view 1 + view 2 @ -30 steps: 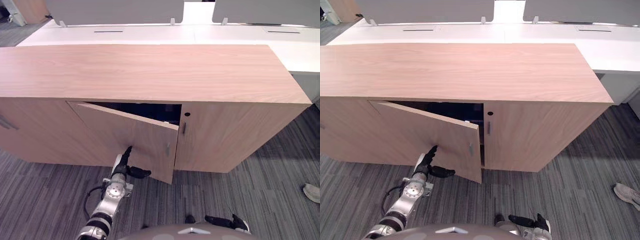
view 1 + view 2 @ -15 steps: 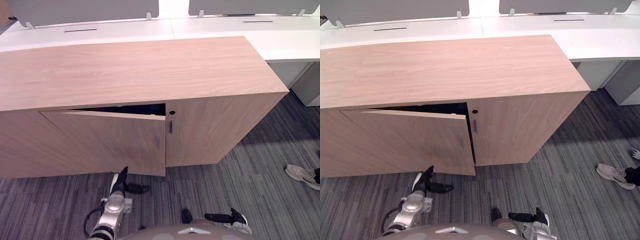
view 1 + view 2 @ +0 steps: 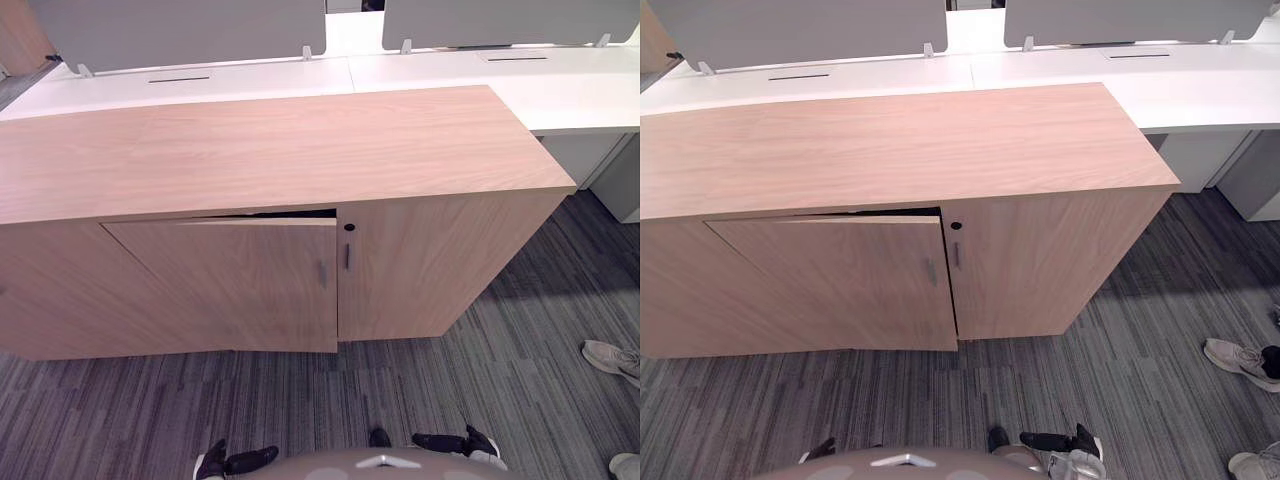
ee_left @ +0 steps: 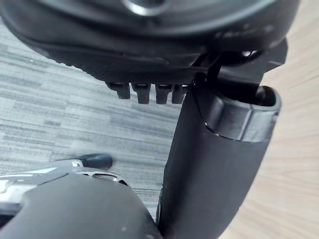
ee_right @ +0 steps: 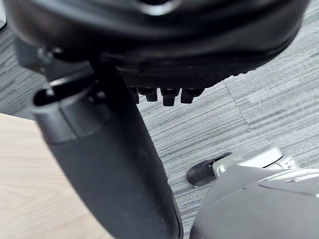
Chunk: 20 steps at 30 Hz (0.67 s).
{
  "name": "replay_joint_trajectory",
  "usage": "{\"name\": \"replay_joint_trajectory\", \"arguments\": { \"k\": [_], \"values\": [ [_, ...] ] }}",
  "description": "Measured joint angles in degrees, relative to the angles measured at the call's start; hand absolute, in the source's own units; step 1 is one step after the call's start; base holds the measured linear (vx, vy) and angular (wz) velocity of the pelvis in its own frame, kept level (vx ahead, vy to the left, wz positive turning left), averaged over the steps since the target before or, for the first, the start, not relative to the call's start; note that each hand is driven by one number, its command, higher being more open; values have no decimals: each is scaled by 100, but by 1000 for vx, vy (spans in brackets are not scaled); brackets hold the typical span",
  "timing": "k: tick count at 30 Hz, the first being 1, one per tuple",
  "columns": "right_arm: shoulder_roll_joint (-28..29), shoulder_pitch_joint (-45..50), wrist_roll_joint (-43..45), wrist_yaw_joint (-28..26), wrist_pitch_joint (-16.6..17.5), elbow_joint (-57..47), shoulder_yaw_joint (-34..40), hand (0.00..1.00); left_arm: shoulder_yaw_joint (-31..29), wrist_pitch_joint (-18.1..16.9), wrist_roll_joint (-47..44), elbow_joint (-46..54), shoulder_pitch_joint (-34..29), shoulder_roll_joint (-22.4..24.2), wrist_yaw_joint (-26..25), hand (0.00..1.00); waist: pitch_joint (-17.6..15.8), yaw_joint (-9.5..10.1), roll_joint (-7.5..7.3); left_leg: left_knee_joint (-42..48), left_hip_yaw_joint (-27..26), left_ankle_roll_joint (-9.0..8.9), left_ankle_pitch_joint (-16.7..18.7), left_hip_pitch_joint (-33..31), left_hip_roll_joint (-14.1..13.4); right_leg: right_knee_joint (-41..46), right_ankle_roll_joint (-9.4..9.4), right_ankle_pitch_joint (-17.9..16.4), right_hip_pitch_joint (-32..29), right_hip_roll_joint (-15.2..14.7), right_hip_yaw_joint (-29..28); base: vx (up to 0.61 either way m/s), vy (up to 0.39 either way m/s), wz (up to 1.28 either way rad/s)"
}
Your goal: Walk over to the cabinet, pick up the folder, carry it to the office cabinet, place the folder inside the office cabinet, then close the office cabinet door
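Note:
The office cabinet is a long, low, light-wood unit in front of me. Its middle door stands almost shut, leaving a thin dark gap along its top edge; the inside is hidden. My left hand hangs low near the floor, well short of the door, open and holding nothing, its thumb straight in the left wrist view. My right hand hangs low on the other side, open and empty, with its thumb extended.
White desks with grey partition screens run behind the cabinet. A person's shoes stand on the grey striped carpet at the right. The door to the right of the middle one is closed.
The cabinet door has swung from half open to nearly shut. My left hand has left the door and dropped to the bottom of the view. The camera has shifted.

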State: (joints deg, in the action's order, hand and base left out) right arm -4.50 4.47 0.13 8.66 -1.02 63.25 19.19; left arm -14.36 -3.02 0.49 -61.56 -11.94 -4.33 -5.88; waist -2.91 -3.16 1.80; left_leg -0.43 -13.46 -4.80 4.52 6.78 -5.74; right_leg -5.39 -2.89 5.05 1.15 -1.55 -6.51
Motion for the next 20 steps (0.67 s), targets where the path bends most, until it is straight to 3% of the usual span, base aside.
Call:
{"name": "replay_joint_trajectory", "arguments": {
  "k": [20],
  "values": [
    [37,-41,-1,-95,-20,65,-14,100,-40,11,-1,-19,70,-38,22,100,1,140,-152,-3,461,96,-44,-17,107,126,-74,-164,123,-133,450,-1,0,11]
  ]
}}
